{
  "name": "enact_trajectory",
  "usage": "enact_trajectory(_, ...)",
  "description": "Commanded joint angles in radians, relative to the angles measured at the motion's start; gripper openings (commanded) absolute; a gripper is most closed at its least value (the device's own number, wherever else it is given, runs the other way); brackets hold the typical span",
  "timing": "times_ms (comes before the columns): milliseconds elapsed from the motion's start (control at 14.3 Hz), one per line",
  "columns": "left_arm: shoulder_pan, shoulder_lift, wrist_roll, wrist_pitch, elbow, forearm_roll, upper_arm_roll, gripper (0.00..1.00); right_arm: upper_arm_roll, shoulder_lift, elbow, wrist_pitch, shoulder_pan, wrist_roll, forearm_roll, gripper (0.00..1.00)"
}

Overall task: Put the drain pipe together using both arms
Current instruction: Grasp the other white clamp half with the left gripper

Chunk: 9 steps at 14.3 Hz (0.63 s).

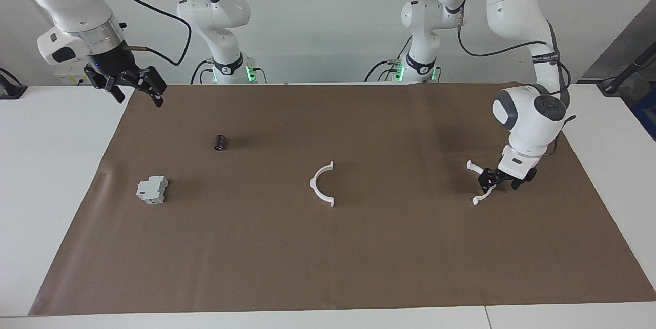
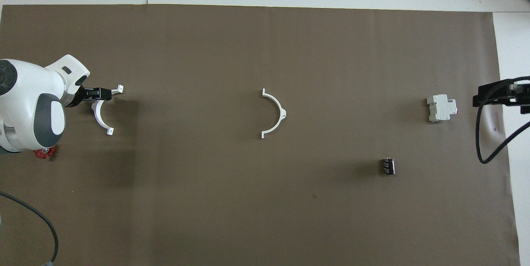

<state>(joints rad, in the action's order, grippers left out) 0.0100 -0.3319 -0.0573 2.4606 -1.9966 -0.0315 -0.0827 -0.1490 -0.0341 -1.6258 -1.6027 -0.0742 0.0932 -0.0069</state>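
Observation:
The drain pipe lies as two separate white half-rings on the brown mat. One half-ring (image 1: 312,185) (image 2: 283,112) rests mid-mat. The other half-ring (image 1: 477,199) (image 2: 98,117) lies toward the left arm's end. My left gripper (image 1: 499,183) (image 2: 101,93) is down low at this half-ring, open, its fingers either side of the arc's part farther from the robots; whether they touch it I cannot tell. My right gripper (image 1: 139,98) (image 2: 495,94) hangs open and empty, high over the mat's edge at the right arm's end.
A grey-white boxy block (image 1: 152,189) (image 2: 442,108) and a small dark cylinder (image 1: 220,142) (image 2: 388,166) lie toward the right arm's end. A red handwheel (image 2: 43,153) peeks out under the left arm. The brown mat (image 1: 328,257) covers most of the table.

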Motion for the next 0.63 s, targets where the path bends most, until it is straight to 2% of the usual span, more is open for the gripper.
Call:
enact_trajectory(0, 0.015, 0.034, 0.013, 0.034, -0.056, 0.005, -0.011, 1.00, -0.006, -0.013, -0.014, 0.003, 0.001, -0.020, -0.005, 1.00)
enact_trajectory(279, 0.015, 0.034, 0.008, 0.122, -0.112, 0.002, -0.011, 1.00, -0.014, -0.015, -0.019, 0.006, -0.012, -0.018, -0.005, 1.00)
enact_trajectory(419, 0.015, 0.034, 0.007, 0.127, -0.119, 0.002, -0.011, 1.00, -0.050, -0.020, -0.025, 0.006, -0.048, -0.015, -0.005, 1.00)
enact_trajectory(558, 0.015, 0.034, -0.018, 0.126, -0.119, 0.002, -0.009, 1.00, -0.049, -0.021, -0.026, 0.003, -0.033, -0.020, -0.004, 1.00)
